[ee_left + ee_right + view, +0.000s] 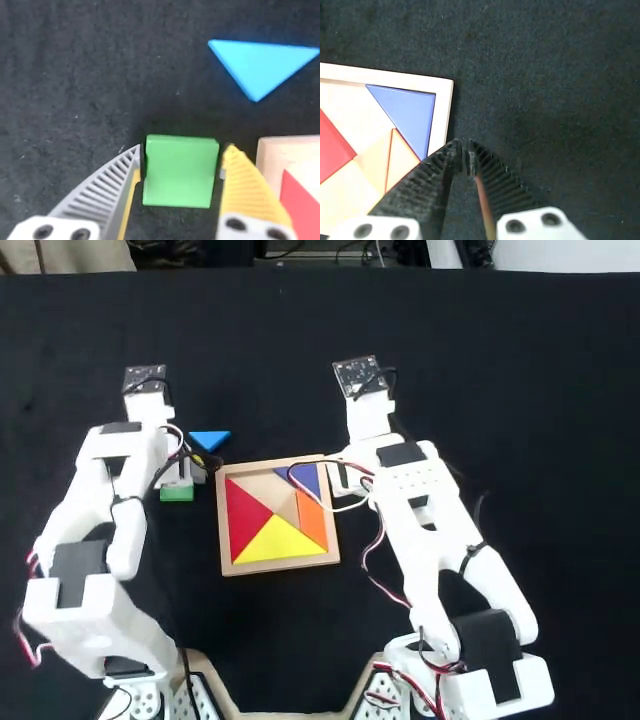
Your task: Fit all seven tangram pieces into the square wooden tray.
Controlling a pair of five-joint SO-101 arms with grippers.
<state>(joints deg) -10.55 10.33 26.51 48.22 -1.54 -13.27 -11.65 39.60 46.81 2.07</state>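
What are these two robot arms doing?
They are filling a wooden tray with puzzle pieces. Several coloured pieces lie in it. The left gripper is closing on a green square on the table beside the tray; a light blue triangle lies just beyond. The right gripper is shut, empty, by the tray's corner.

A black-covered table point(520, 380) carries the square wooden tray point(280, 565), a blue triangle point(209, 439) and a green square point(177, 494) beside it.
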